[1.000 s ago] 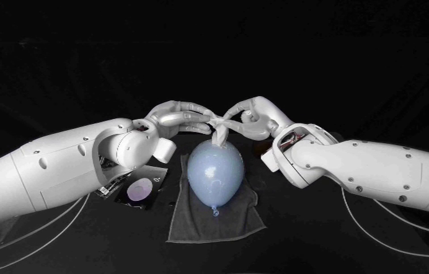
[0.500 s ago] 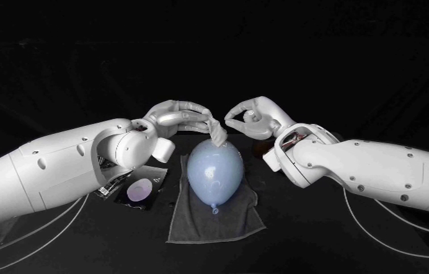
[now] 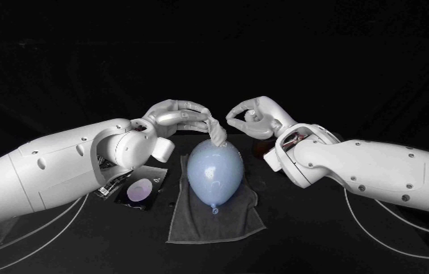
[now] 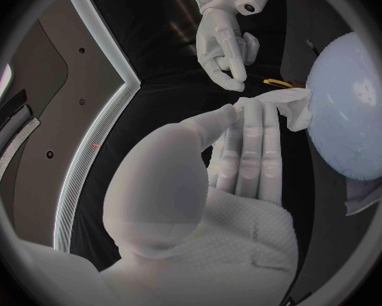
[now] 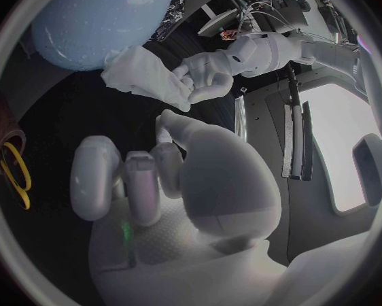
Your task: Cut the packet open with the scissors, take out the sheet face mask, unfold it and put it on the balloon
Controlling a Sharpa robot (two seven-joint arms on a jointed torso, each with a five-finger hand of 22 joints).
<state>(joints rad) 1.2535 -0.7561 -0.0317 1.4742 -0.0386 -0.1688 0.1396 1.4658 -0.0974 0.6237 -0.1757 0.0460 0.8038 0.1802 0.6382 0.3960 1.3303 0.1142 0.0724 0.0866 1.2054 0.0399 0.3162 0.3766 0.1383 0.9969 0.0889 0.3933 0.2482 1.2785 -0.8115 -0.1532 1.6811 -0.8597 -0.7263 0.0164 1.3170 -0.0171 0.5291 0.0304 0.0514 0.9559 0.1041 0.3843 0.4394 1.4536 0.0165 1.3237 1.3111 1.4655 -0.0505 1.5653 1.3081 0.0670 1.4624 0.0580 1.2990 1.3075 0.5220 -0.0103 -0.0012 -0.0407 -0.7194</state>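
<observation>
Black desk (image 3: 304, 249). Above the balloon's (image 3: 214, 172) far end, left hand (image 3: 177, 118) pinches the bunched mask (image 3: 216, 131); right hand (image 3: 252, 119) nearby, fingers (image 5: 93, 177) curled, empty. Mask judged limp, tearable: grip edges.

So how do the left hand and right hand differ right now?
The left hand pinches the bunched sheet mask over the far end of the balloon; the right hand holds nothing, fingers curled in. The left hand touches the mask; the right hand is apart from it. Both hover beyond the balloon.
</observation>
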